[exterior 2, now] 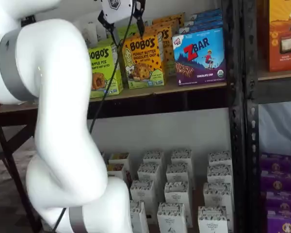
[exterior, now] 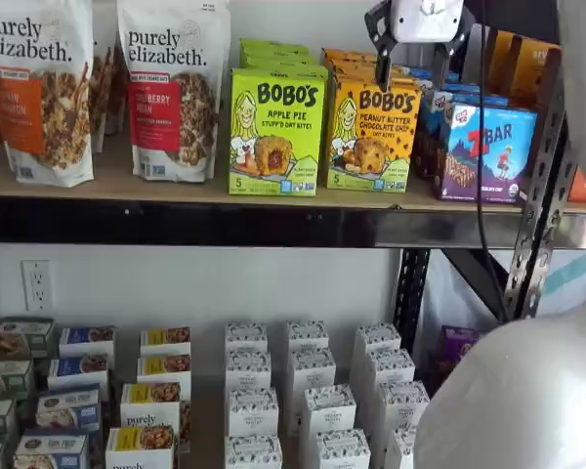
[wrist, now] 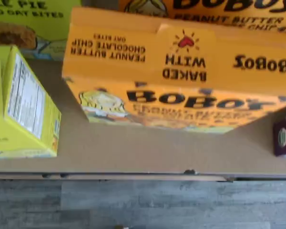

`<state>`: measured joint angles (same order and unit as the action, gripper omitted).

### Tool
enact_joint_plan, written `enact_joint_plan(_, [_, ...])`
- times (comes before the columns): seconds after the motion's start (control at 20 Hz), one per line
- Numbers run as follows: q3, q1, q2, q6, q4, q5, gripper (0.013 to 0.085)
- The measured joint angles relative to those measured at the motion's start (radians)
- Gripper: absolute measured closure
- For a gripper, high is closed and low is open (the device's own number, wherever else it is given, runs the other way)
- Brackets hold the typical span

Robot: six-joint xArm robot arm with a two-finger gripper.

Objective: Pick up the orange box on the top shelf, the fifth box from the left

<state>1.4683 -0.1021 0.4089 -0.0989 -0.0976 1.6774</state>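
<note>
Upright orange box (exterior: 372, 135), cartoon girl

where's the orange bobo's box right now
In both shelf views the orange box stands upright at the front of the top shelf, between the green box and the blue box, with the open hand just above it.
</note>
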Motion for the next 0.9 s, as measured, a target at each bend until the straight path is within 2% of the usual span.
enact_joint_plan(0.4, [0.093, 0.016, -0.095, 0.015, 0.005, 0.001, 0.013])
enact_joint_plan(0.9, [0.215, 0.009, -0.214, 0.009, 0.007, -0.002, 0.013])
